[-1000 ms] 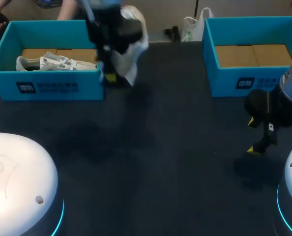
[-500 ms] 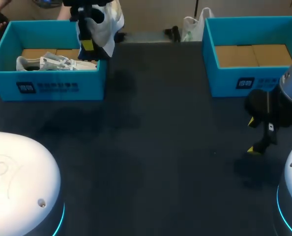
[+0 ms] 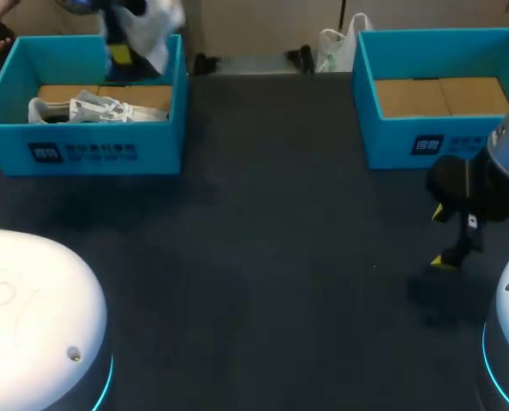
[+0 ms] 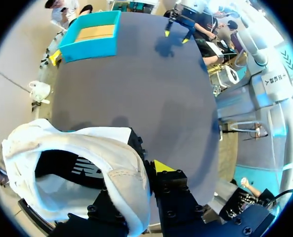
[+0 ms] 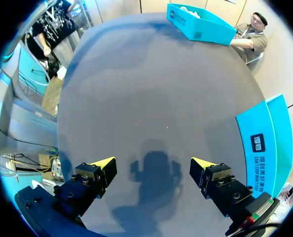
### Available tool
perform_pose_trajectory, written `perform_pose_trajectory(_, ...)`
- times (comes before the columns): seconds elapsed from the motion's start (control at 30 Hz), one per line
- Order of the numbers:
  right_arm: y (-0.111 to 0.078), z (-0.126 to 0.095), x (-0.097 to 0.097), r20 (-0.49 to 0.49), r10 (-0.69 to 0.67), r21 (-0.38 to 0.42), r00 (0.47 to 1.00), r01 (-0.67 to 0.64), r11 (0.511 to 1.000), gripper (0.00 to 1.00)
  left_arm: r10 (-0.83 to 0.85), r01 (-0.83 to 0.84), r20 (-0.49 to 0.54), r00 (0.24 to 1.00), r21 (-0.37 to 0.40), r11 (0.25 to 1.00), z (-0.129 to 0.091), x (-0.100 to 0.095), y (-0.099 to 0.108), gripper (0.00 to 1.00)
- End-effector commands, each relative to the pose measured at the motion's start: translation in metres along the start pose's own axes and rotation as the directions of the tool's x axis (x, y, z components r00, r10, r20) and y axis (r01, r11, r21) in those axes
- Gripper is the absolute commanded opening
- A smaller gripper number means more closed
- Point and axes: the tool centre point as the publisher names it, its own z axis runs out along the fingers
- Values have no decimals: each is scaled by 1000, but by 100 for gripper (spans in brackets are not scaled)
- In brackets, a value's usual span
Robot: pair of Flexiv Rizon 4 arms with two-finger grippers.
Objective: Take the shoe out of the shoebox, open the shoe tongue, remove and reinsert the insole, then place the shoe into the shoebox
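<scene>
A wide stretch of dark bench [image 3: 263, 257] separates the left shoebox [image 3: 83, 152] from the right shoebox [image 3: 409, 147], both at its far edge. Above the left box's far rim, the left hand [image 3: 120, 53] grasps a white shoe [image 4: 72, 148] by its collar, held aloft. A second shoe [image 3: 96, 110] lies inside that box. The right hand [image 5: 153, 164] hovers released, fingers wide, over the near right bench.
</scene>
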Motion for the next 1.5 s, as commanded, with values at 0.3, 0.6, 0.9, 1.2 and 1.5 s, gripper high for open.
perform_pose_trajectory(0.3, 1, 1, 1, 2, 1, 3, 1000, -1, 1000, 100, -18, 17, -32, 999, -27, 999, -41, -89, 94, 0)
perform_pose_trajectory(0.6, 1, 1, 1, 2, 1, 3, 1000, -1, 1000, 100, -35, 33, -41, 999, -47, 998, -37, -129, 142, 0)
perform_pose_trajectory(0.9, 1, 1, 1, 2, 1, 3, 1000, -1, 1000, 100, -38, 36, -39, 999, -48, 998, -26, -152, 177, 0)
perform_pose_trajectory(1.2, 1, 1, 1, 2, 1, 3, 1000, -1, 1000, 100, -38, 36, -39, 999, -48, 998, -26, -152, 177, 0)
perform_pose_trajectory(1.5, 1, 1, 1, 2, 1, 3, 1000, -1, 1000, 100, -9, 6, -53, 999, -60, 998, -17, -176, 203, 0)
